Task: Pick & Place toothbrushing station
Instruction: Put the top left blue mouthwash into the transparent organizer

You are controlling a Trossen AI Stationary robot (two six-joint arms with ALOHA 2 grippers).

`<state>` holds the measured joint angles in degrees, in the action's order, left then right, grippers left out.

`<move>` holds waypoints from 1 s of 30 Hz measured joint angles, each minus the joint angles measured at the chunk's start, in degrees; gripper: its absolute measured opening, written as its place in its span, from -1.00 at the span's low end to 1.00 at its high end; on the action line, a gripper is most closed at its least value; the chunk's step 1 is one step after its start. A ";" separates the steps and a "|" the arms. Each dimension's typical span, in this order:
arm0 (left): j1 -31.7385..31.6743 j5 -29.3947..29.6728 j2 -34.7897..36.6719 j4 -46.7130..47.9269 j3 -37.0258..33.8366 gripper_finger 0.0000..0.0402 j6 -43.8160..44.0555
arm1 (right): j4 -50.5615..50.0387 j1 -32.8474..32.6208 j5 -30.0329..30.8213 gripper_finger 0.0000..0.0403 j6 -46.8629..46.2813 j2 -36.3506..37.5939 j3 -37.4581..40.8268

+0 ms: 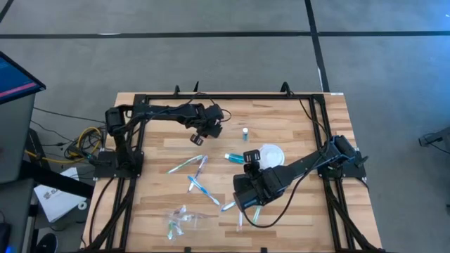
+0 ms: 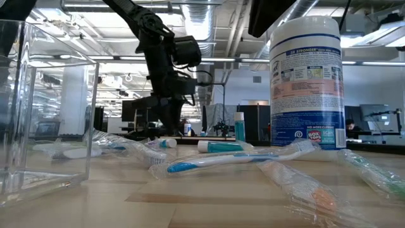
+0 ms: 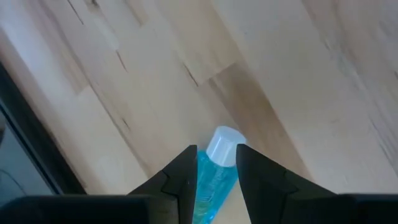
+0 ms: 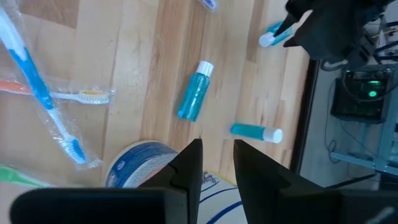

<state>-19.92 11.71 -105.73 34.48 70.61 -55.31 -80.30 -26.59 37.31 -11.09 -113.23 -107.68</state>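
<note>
My left gripper (image 1: 202, 133) (image 3: 216, 149) hangs over the table's far left part, part open above a small blue bottle (image 3: 213, 180) with a white cap. My right gripper (image 1: 252, 161) (image 4: 217, 146) hovers above the wipes canister (image 4: 140, 165), its fingers a little apart with nothing between them. A second blue bottle (image 1: 235, 157) lies on its side mid-table, and a third (image 1: 245, 132) stands farther back. Several toothbrushes (image 1: 199, 184) lie flat on the wood. A crinkly clear bag (image 1: 179, 221) lies near the front edge. My left gripper hovers over the bottle's blue body (image 3: 211, 174) with its two fingers parted, just behind the cap. The fingers slant down from the table's left and end above the bottle. The white cap (image 3: 222, 144) sticks out past the fingertips, and the bottle still lies on the table.
A tall wipes canister (image 2: 305, 82) stands right of centre, below my right gripper. A clear plastic box (image 2: 44, 107) stands close to the low camera. A black frame (image 1: 232, 97) runs round the table's far and side edges. Bare wood lies at the far right.
</note>
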 joint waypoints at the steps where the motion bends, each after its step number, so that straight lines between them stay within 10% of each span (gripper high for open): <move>1: 0.00 -0.02 0.00 -0.07 0.00 -0.47 0.00 | -0.03 0.00 -0.05 -0.59 -0.47 0.00 0.00; 30: 0.35 1.42 -0.92 -4.39 -4.00 -0.26 -8.34 | 0.01 0.00 -0.05 -0.59 -0.96 0.00 0.00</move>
<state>-19.57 13.13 -106.66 30.09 66.61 -63.65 -80.29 -26.59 37.26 -12.05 -113.23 -107.68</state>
